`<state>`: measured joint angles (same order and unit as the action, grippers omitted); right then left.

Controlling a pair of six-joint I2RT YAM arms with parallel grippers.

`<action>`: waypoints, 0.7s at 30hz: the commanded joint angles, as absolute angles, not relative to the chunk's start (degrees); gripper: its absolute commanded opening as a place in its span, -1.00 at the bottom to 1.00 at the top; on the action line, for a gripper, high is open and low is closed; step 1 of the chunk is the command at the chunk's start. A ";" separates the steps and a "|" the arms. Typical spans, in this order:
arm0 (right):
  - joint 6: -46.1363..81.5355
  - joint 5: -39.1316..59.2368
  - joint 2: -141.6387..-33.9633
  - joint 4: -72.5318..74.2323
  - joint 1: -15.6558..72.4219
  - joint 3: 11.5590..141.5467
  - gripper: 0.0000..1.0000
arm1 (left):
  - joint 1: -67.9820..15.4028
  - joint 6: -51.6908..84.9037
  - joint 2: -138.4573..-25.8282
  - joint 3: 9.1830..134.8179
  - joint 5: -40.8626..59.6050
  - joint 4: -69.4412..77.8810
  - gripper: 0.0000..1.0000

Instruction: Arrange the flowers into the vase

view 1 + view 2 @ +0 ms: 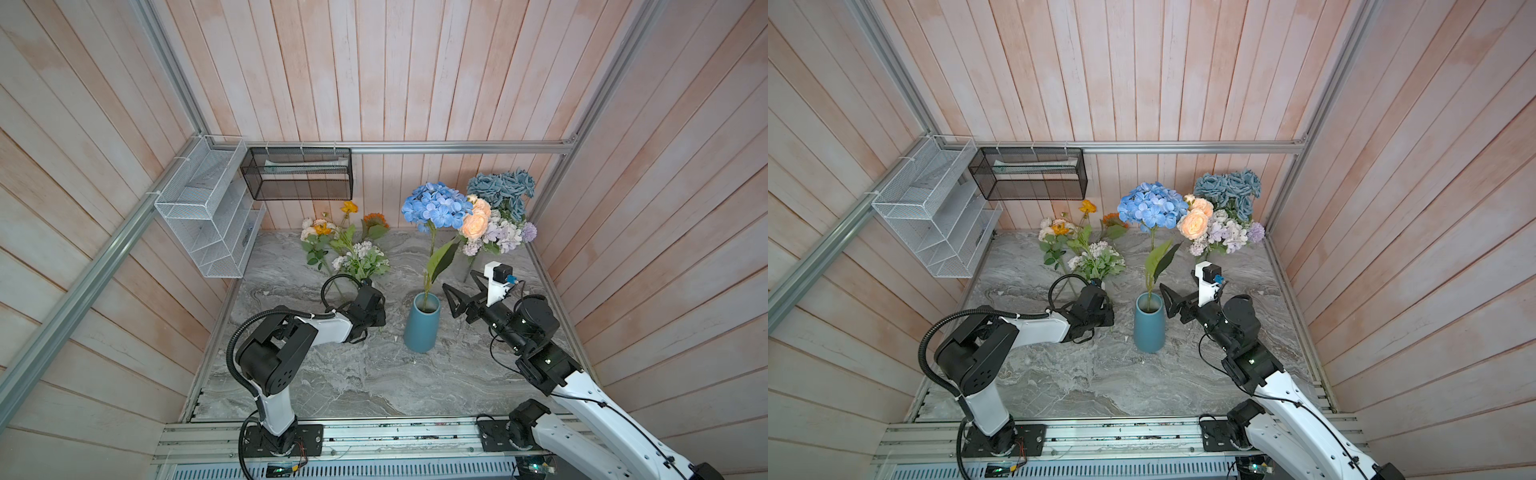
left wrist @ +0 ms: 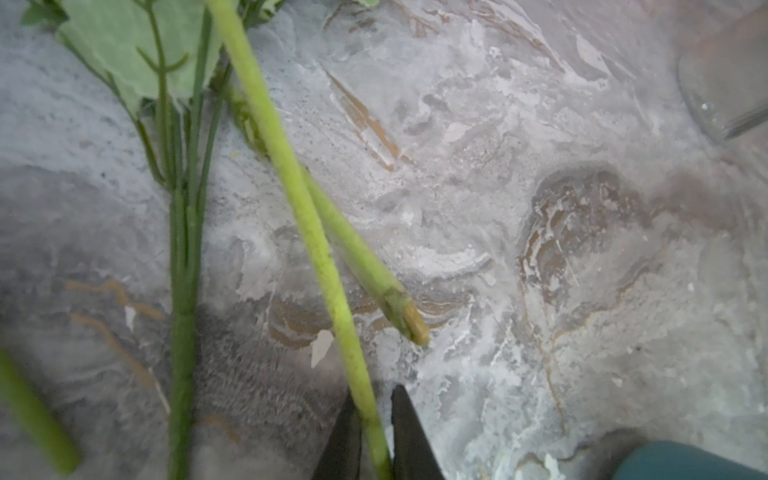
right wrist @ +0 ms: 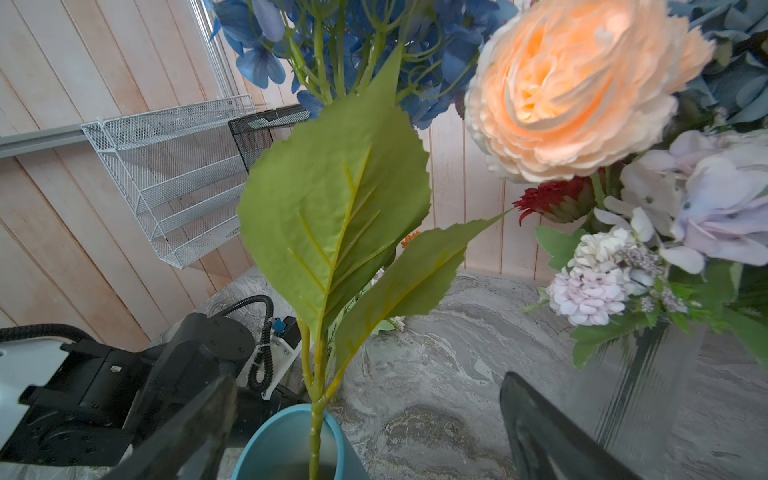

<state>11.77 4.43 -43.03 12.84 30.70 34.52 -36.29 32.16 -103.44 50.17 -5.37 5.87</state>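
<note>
- Teal vase point(image 1: 420, 328) is standing upright mid-way across the marble table point(image 1: 374, 382). The blue hydrangea point(image 1: 434, 205) is sitting in it, stem near vertical, bloom up, leaning a touch toward the back wall.
- Left gripper point(image 2: 376, 415) is pinching a pale green stem point(image 2: 291, 174), jaws narrow, one on each side of it.
- That stem is lying low over the marble, its long axis running from the jaws out toward the loose flowers point(image 1: 345, 245) at back left. Can't tell which bloom it's carrying.
- Loose flowers are lying flat, blooms toward the back wall, stem ends pointing front.
- Right gripper point(image 3: 370, 419) is hanging just right of the vase, jaws wide, gripping nothing, with the hydrangea's stem and leaves ahead of it.
- Peach roses point(image 1: 476, 222) and dusty-blue roses point(image 1: 500, 187) are standing upright at back right, apart from the vase.
</note>
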 commanded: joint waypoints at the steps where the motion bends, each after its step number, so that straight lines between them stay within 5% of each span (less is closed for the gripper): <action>1: 11.34 3.45 -42.89 14.67 30.44 34.04 0.96 | -36.44 31.80 -103.92 51.04 -6.99 5.58 -0.84; 12: 12.30 3.43 -43.06 16.30 30.50 34.16 0.96 | -36.47 33.42 -99.24 47.37 -7.48 7.45 -1.00; 21: 12.80 3.14 -43.51 17.74 30.49 34.75 0.96 | -38.13 38.10 -83.76 39.72 -7.13 15.82 -1.00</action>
